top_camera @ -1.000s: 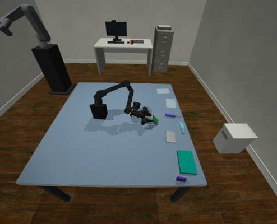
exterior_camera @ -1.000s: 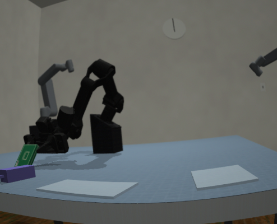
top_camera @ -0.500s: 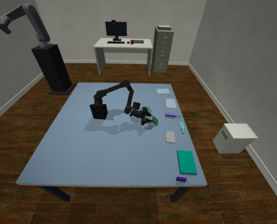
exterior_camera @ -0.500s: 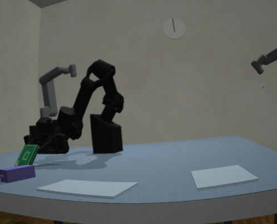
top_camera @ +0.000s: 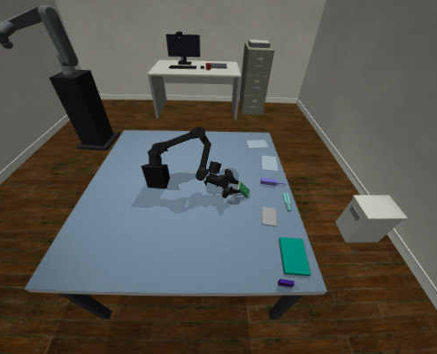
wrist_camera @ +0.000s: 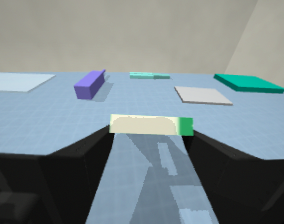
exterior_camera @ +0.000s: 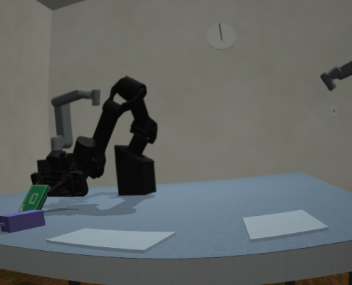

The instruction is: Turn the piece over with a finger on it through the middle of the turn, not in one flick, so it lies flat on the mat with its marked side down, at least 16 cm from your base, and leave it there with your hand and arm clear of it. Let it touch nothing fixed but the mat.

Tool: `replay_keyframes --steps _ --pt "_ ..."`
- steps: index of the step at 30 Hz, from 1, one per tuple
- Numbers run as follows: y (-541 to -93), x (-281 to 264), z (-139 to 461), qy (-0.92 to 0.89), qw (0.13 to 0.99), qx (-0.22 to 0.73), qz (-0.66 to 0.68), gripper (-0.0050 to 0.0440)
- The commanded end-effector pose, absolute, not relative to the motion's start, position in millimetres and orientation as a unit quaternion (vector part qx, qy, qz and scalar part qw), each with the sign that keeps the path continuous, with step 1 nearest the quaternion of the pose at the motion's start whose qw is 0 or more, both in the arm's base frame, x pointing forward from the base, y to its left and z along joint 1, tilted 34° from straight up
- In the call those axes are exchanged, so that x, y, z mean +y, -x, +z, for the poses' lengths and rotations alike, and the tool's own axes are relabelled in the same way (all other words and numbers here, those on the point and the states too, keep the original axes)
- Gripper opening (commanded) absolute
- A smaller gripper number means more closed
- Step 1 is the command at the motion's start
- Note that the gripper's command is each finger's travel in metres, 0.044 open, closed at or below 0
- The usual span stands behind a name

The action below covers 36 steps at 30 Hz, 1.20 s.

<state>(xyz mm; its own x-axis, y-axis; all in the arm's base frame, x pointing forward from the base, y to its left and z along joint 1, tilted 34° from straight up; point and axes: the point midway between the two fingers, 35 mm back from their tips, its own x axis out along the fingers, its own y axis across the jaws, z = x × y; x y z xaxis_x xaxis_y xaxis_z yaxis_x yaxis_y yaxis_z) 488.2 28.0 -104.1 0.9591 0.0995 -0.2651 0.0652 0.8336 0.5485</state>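
The piece is a small green board [top_camera: 244, 189] with a pale marking on its face. It stands tilted steeply on the blue mat, its marked face toward the exterior camera [exterior_camera: 34, 197]. In the wrist view I see its cream and green top edge [wrist_camera: 151, 125] spanning between my two dark fingers. My gripper [top_camera: 235, 188] is low over the mat to the right of my base [top_camera: 156, 175] and is shut on the board's sides. Its lower edge looks close to the mat; I cannot tell if it touches.
A purple block with a thin stem [top_camera: 272, 181] lies just beyond the board, also in the exterior view [exterior_camera: 22, 221]. A mint bar [top_camera: 287, 201], a grey plate [top_camera: 269, 216], a teal slab [top_camera: 294, 255], and pale sheets [top_camera: 269, 162] line the right edge.
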Motion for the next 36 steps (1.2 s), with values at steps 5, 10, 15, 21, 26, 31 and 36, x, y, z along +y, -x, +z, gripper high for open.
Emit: replay_keyframes --steps 5,10,15,21,26,31,36 --pt "-483.4 33.6 -111.9 -0.29 0.945 0.153 0.012 0.0" --pt "-483.4 33.6 -111.9 -0.29 0.945 0.153 0.012 0.0" --pt "-485.0 32.6 -110.7 -0.29 0.945 0.149 0.011 0.0" --pt "-482.2 34.9 -113.8 -0.29 0.945 0.154 0.012 0.0" --pt "-482.2 34.9 -113.8 -0.29 0.945 0.154 0.012 0.0" --pt "-484.9 33.1 -111.6 -0.289 0.946 0.148 0.01 0.0" --pt "-481.5 36.0 -115.5 -0.29 0.945 0.154 0.012 0.0"
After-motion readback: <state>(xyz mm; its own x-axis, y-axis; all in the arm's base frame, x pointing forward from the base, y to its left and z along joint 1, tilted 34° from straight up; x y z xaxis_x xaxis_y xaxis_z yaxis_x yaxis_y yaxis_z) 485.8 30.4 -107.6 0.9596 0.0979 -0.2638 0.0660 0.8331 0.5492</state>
